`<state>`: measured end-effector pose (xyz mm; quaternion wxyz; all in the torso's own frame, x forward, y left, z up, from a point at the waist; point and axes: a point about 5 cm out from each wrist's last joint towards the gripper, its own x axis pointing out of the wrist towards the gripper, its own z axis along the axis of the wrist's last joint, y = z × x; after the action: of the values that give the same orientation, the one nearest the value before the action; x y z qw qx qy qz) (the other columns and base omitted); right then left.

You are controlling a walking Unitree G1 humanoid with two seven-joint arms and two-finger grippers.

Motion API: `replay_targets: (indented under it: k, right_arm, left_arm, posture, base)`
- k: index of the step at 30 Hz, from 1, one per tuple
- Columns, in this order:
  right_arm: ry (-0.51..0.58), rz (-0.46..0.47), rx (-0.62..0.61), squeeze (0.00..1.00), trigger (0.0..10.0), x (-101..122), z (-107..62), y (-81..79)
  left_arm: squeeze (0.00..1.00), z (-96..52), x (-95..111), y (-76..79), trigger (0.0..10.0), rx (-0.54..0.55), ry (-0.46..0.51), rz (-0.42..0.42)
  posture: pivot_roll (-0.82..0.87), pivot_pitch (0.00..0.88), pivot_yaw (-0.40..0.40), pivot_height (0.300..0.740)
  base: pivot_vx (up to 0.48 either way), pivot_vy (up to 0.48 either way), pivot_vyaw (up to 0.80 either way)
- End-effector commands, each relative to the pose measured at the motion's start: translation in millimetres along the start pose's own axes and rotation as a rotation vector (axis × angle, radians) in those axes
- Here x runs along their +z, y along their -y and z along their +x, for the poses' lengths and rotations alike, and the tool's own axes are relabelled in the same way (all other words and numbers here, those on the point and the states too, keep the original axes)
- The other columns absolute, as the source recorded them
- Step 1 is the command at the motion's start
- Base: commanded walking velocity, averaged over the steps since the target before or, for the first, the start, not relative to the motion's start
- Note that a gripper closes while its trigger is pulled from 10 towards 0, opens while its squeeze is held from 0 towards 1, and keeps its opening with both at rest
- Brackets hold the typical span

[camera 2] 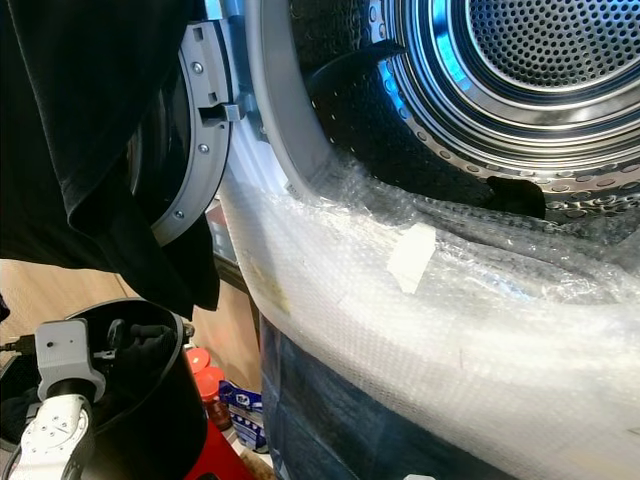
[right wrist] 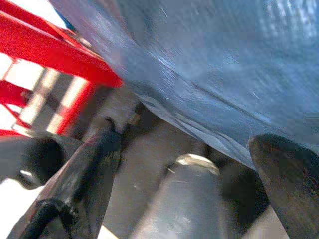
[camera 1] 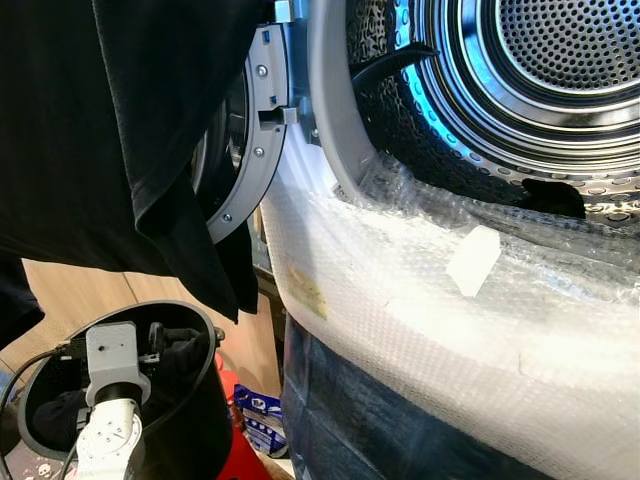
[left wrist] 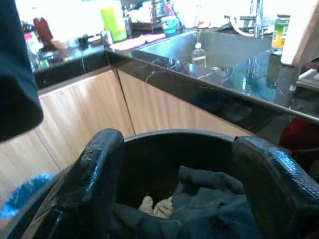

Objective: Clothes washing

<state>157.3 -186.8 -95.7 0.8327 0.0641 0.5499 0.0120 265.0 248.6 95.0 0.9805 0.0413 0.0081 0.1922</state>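
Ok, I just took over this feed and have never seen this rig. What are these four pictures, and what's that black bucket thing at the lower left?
The two wide pictures come from a stereo camera on a humanoid robot's head, looking down at an open washing machine drum. Its front is wrapped in bubble wrap, and a black garment hangs over the open door.

The black laundry basket stands beside the machine with dark clothes inside. The left gripper is over the basket; its wrist camera looks between two open black fingers down at the clothes, with a kitchen counter behind.

The right gripper, on the right wrist camera, is open and holds nothing, low near a red frame.
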Motion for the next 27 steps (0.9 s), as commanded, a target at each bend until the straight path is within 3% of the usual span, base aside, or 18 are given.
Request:
replay_targets:
  k: [1,4,5,6,7,12,13,15,16,17,18,21,27]
  right_arm:
    - [-0.077,0.005,-0.108,0.0,10.0,-14,-1.8,10.4]
    - [-0.13,-0.014,-0.213,0.0,10.0,-25,-4.8,21.4]
    - [-0.134,-0.028,-0.224,0.49,10.0,-26,-5.0,21.9]
    - [-0.132,-0.034,-0.224,0.49,10.0,-26,-4.8,21.4]
    - [-0.104,0.005,-0.228,1.0,10.0,-24,-4.1,19.7]
    - [-0.104,0.004,-0.218,1.0,10.0,-23,-3.0,15.3]
    - [-0.108,0.005,-0.224,0.26,10.0,-24,-2.8,14.4]
    - [-0.11,0.005,-0.232,0.26,10.0,-24,-2.7,14.0]
    - [-0.109,0.004,-0.238,0.0,10.0,-24,-2.7,14.0]
    - [-0.108,0.006,-0.236,0.0,10.0,-25,-2.6,13.5]
    - [-0.105,0.011,-0.222,0.0,10.0,-25,-2.3,12.0]
    - [-0.102,-0.005,-0.215,0.0,10.0,-26,-2.1,11.2]
    - [-0.107,0.054,-0.2,0.0,10.0,-32,-1.9,8.6]
  left_arm:
    - [0.0,0.8,3,-4.9,10.0,0.018,-0.007,-0.036]
    - [0.0,0.5,3,-7.1,10.0,0.027,-0.039,-0.102]
    - [0.0,0.3,2,-6.1,10.0,-0.003,-0.057,-0.123]
    - [0.0,0.1,2,-5.9,10.0,-0.022,-0.061,-0.127]
    - [0.0,-1.7,2,-5.2,10.0,-0.11,-0.07,-0.074]
    - [0.0,-6.5,-2,-9.4,10.0,-0.174,-0.106,-0.065]
    - [0.0,-7.6,-2,-9.8,10.0,-0.192,-0.119,-0.071]
    - [0.0,-8.5,-2,-10.2,10.0,-0.204,-0.127,-0.068]
    - [0.16,-9.1,-2,-10.8,10.0,-0.218,-0.131,-0.052]
    - [0.95,-9.7,-1,-11.5,10.0,-0.228,-0.134,-0.042]
    - [1.0,-11.5,0,-11.2,10.0,-0.263,-0.124,-0.021]
    - [1.0,-12.3,0,-10.3,10.0,-0.29,-0.117,0.048]
    - [1.0,-10.9,0,-10.1,10.0,-0.311,-0.139,0.029]
  posture:
    - [0.06,0.0,0.062,0.74]
    - [0.06,0.0,0.064,0.74]
    - [0.06,0.0,0.064,0.74]
    - [0.07,0.0,0.067,0.74]
    - [0.07,0.0,0.067,0.74]
    - [0.08,0.0,0.072,0.74]
    - [0.07,0.0,0.075,0.74]
    - [0.07,0.0,0.075,0.74]
    - [0.08,0.0,0.078,0.74]
    - [0.08,0.0,0.079,0.74]
    - [0.08,0.0,0.079,0.74]
    - [0.09,0.0,0.077,0.74]
    - [0.09,0.0,0.086,0.74]
  base:
    - [0.0,0.0,0.0]
    - [0.0,0.0,0.0]
    - [0.0,0.0,0.0]
    - [0.0,0.0,0.0]
    - [0.0,0.0,0.0]
    - [0.0,0.0,0.0]
    - [0.0,0.0,0.0]
    - [0.0,0.0,0.0]
    - [0.0,0.0,0.0]
    - [0.0,0.0,0.0]
    - [0.0,0.0,0.0]
    - [0.0,0.0,0.0]
    - [0.0,0.0,0.0]
